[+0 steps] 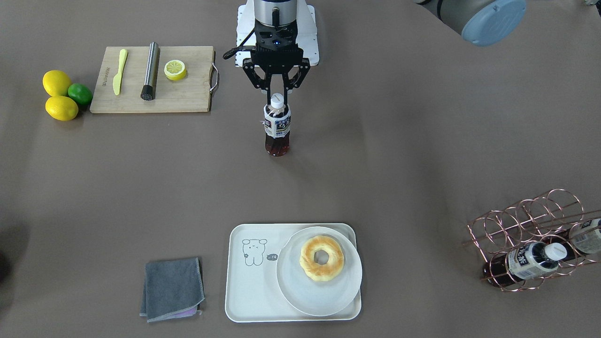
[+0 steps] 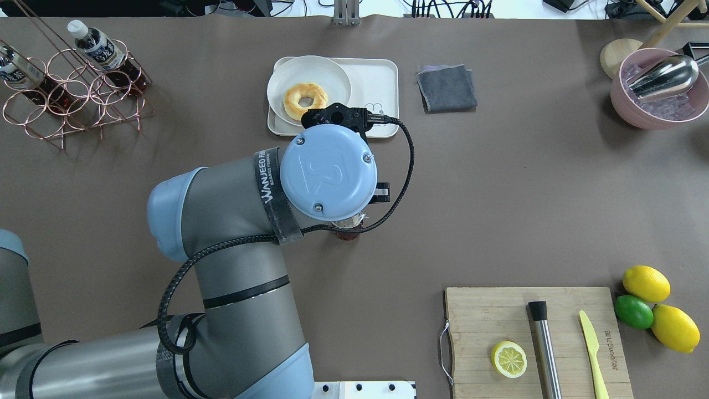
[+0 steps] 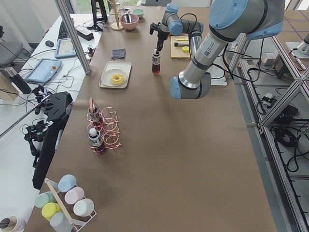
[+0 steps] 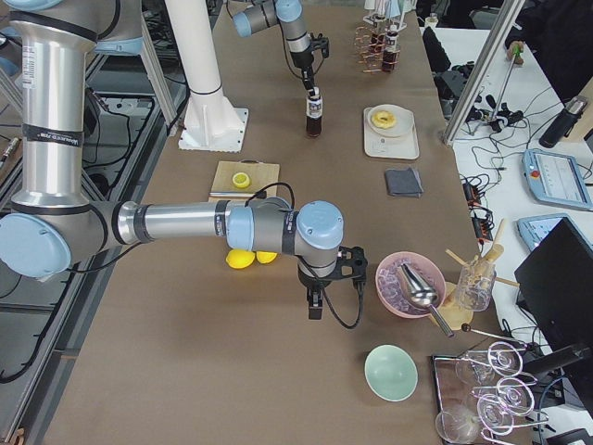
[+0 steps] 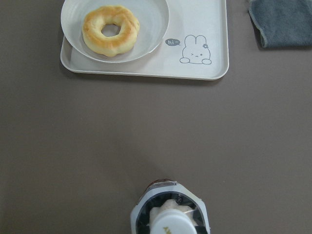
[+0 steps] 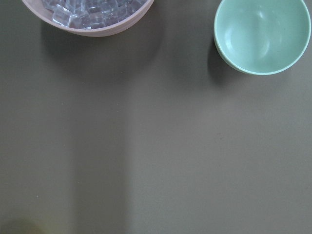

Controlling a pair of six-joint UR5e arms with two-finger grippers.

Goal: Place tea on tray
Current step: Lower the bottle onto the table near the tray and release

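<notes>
while the left gripper [image 1: 277, 91] was clenched on the white screw cap [image 1: 277, 99] of the small clear plastic bottle of dark brown tea [image 1: 277, 126], the step in hand was judged to be release, not transport. the bottle stood upright directly below the fingers, at its goal. whether its base touched the table could not be told.

the cream-white rectangular tray [image 5: 204, 29] lay straight ahead of that gripper, well apart from it. the next move called for letting go of the bottle where it stood, short of the tray.

containers:
- the tray held a round white plate [image 5: 146, 19] on the part ahead and to the left, and the plate held a ring doughnut [image 5: 127, 36].
- a copper wire rack [image 1: 526, 225], far to the gripper's left, held two like bottles [image 1: 533, 260].
- a pink bowl [image 2: 659, 119], far to the right, held ice cubes [image 2: 659, 105] and a metal scoop [image 2: 664, 75].

the right gripper [image 4: 315, 304] hung near that bowl, and whether it was parted or closed could not be told.
</notes>
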